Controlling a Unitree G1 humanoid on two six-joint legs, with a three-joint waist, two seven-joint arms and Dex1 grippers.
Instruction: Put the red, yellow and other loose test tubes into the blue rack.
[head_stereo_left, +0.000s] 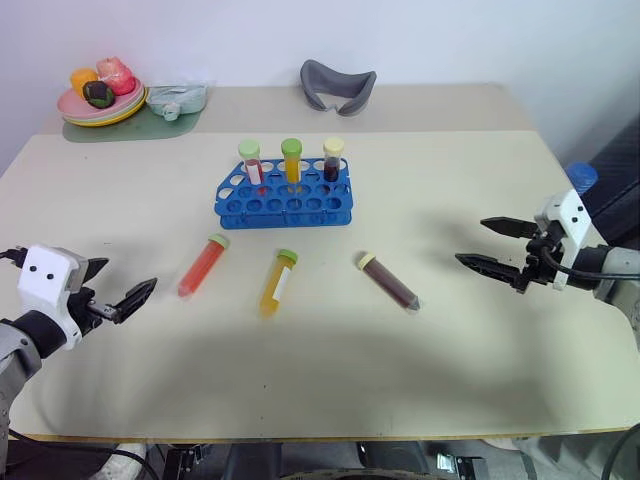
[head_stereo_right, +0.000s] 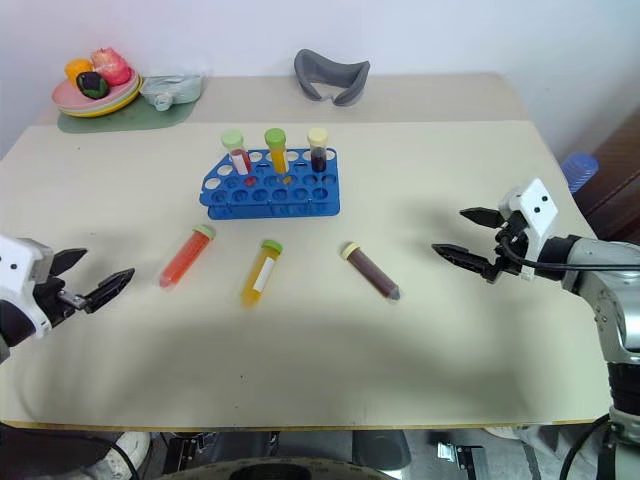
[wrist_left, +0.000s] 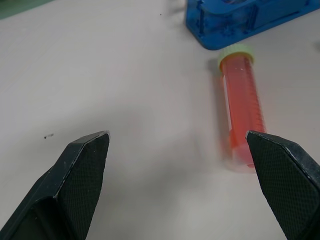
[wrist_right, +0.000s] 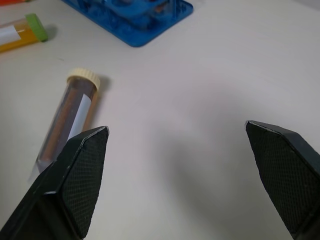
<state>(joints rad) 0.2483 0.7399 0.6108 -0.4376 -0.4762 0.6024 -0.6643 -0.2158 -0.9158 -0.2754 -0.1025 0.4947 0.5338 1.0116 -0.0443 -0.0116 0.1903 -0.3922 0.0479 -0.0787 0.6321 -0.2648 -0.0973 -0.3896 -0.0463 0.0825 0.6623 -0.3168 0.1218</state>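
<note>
Table (head_stereo_left: 330, 390): rack (head_stereo_left: 284, 195) stood at centre, three capped tubes (head_stereo_left: 291, 160) upright in its back row. Before it, three loose tubes (head_stereo_left: 279, 281) lay side by side, well apart. At the far left corner sat a plate of food (head_stereo_left: 100, 100) with a small dish (head_stereo_left: 178, 98) beside it; a curved band (head_stereo_left: 337, 85) lay behind the rack.

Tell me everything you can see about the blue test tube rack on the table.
The blue rack looks like moulded plastic, a long tray with rows of round holes over a perforated lower tier. It sits flat near the middle of the beige table. Three capped tubes stand upright in its back row: a red tube, a yellow tube and a dark tube. The other holes look empty. Three loose tubes lie in front of it, none touching it, and both grippers are well away.
</note>
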